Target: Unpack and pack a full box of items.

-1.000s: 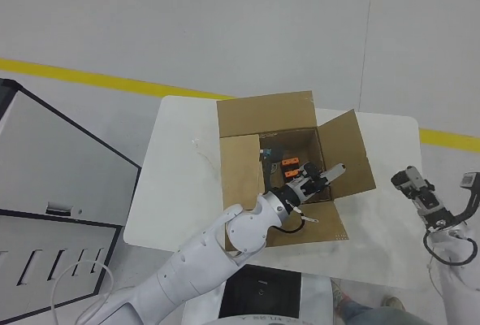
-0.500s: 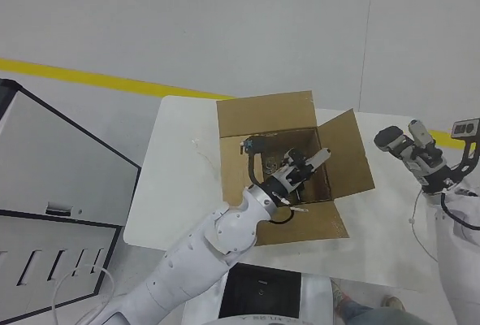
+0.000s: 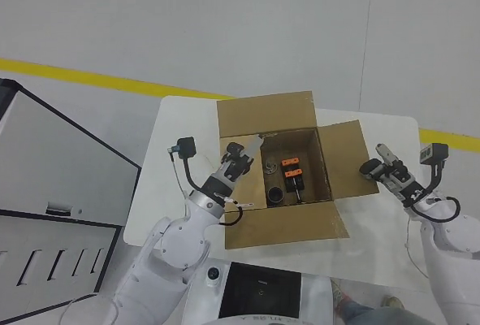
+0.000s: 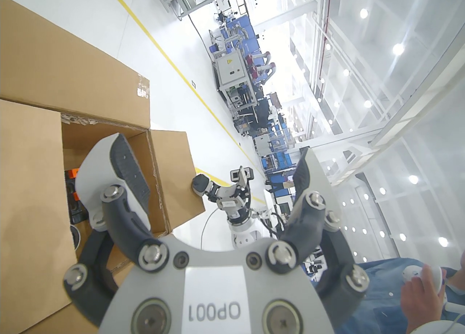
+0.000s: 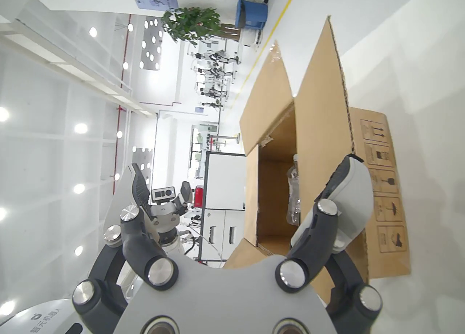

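Note:
An open cardboard box (image 3: pixel 265 112) stands on the white table (image 3: pixel 175 171) with its flaps spread. Inside lie an orange-and-black item (image 3: pixel 291 168), a dark round item (image 3: pixel 276 195) and a clear plastic bottle. My left gripper (image 3: pixel 244 146) hangs open and empty above the box's left flap, beside the opening; its wrist view shows the fingers (image 4: pixel 120 164) wide apart over the box (image 4: pixel 43 70). My right gripper (image 3: pixel 375 158) is open and empty at the outer edge of the right flap (image 3: pixel 347 158). From its wrist view, the box (image 5: pixel 327 113) holds a clear plastic item (image 5: pixel 294 190).
A grey cabinet (image 3: pixel 45 162) stands left of the table. A thin cable (image 3: pixel 201 148) lies on the table left of the box. A yellow line (image 3: pixel 77 77) crosses the floor behind. Bare table surface lies on both sides of the box.
My left gripper has come up out of the box, empty, and moved left over the left flap. The right arm moved toward the right flap.

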